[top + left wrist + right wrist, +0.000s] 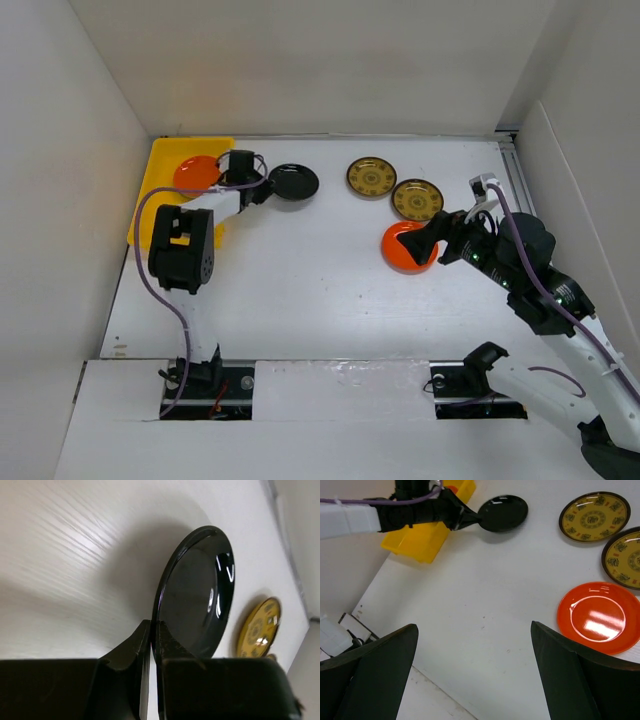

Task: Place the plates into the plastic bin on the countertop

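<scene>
The yellow bin (pixel 160 200) sits at the far left with an orange plate (pixel 195 172) in it. My left gripper (pixel 268 186) is shut on the near rim of the black plate (pixel 293 181) just right of the bin; the wrist view shows both fingers pinching the rim (pixel 154 630) of the black plate (pixel 200 595). Two olive-gold plates (pixel 371 177) (pixel 417 199) and a second orange plate (pixel 403 255) lie on the countertop at right. My right gripper (pixel 428 240) is open and empty, over the orange plate's near edge (pixel 597 616). The other plates are in view.
White walls close in the left, back and right sides. The right wrist view shows the bin (pixel 427 540), the black plate (pixel 502 512) with the left arm on it, and both gold plates (pixel 594 516) (pixel 625 557). The table's near edge shows at the lower left of that view.
</scene>
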Motion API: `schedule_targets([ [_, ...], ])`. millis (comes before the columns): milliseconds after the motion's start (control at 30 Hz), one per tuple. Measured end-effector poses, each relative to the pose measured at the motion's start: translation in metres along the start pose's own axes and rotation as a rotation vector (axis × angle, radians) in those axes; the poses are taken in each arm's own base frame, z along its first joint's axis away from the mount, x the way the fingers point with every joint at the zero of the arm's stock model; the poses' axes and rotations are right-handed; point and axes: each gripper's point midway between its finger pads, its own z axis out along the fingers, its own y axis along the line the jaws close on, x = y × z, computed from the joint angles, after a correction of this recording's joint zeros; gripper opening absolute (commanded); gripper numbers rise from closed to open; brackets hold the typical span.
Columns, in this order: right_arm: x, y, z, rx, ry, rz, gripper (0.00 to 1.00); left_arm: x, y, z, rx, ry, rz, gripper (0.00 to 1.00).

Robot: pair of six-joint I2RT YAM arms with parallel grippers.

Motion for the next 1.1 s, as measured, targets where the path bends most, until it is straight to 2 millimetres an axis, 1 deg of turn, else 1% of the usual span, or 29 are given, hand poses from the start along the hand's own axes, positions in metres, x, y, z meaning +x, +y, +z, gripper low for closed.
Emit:
schedule_targets([
  [67,0.000,0.000,0.000,0.002,-0.001,-0.002,1.00,-0.028,-0.001,-0.021,-0.013,-0.046,-0.025,0.00],
  [133,-0.001,0.000,-0.001,0.002,-0.004,-0.002,1.00,-0.062,-0.003,-0.044,-0.007,-0.106,-0.057,0.00],
  [233,-0.002,0.000,-0.004,-0.001,-0.015,-0.003,1.00,-0.126,-0.008,-0.081,0.010,-0.229,-0.112,0.00],
  [267,-0.003,0.001,-0.005,-0.003,-0.020,-0.003,1.00,-0.149,-0.005,-0.092,0.005,-0.272,-0.135,0.00],
  [333,-0.004,0.001,-0.008,-0.005,-0.027,-0.004,1.00,-0.187,0.006,-0.110,-0.013,-0.346,-0.175,0.00],
  [367,-0.005,0.002,-0.009,-0.007,-0.032,-0.004,1.00,-0.201,0.015,-0.116,-0.027,-0.370,-0.193,0.00],
  [400,-0.006,0.002,-0.010,-0.008,-0.035,-0.004,1.00,-0.214,0.027,-0.120,-0.043,-0.391,-0.214,0.00],
  [433,-0.007,0.002,-0.012,-0.011,-0.041,-0.005,1.00,-0.226,0.044,-0.125,-0.067,-0.410,-0.240,0.00],
  [567,-0.008,0.003,-0.016,-0.015,-0.051,-0.011,1.00,-0.253,0.107,-0.129,-0.167,-0.437,-0.319,0.00],
  [600,-0.008,0.003,-0.017,-0.016,-0.054,-0.012,1.00,-0.257,0.119,-0.128,-0.186,-0.439,-0.332,0.00],
  [667,-0.008,0.003,-0.018,-0.016,-0.054,-0.013,1.00,-0.260,0.137,-0.123,-0.214,-0.432,-0.343,0.00],
  [767,-0.008,0.002,-0.018,-0.013,-0.053,-0.012,1.00,-0.255,0.150,-0.111,-0.241,-0.402,-0.336,0.00],
  [900,-0.007,0.003,-0.018,-0.015,-0.048,-0.011,1.00,-0.245,0.149,-0.099,-0.235,-0.357,-0.312,0.00],
  [933,-0.007,0.003,-0.018,-0.016,-0.048,-0.011,1.00,-0.244,0.147,-0.097,-0.226,-0.349,-0.308,0.04],
  [967,-0.007,0.003,-0.017,-0.017,-0.046,-0.012,1.00,-0.243,0.144,-0.096,-0.215,-0.342,-0.302,0.14],
  [1033,-0.006,0.003,-0.016,-0.020,-0.041,-0.011,1.00,-0.241,0.138,-0.095,-0.191,-0.328,-0.291,0.39],
  [1067,-0.006,0.003,-0.016,-0.020,-0.038,-0.011,1.00,-0.242,0.135,-0.095,-0.179,-0.327,-0.288,0.56],
  [1100,-0.005,0.003,-0.015,-0.019,-0.034,-0.010,1.00,-0.244,0.132,-0.095,-0.167,-0.325,-0.282,0.61],
])
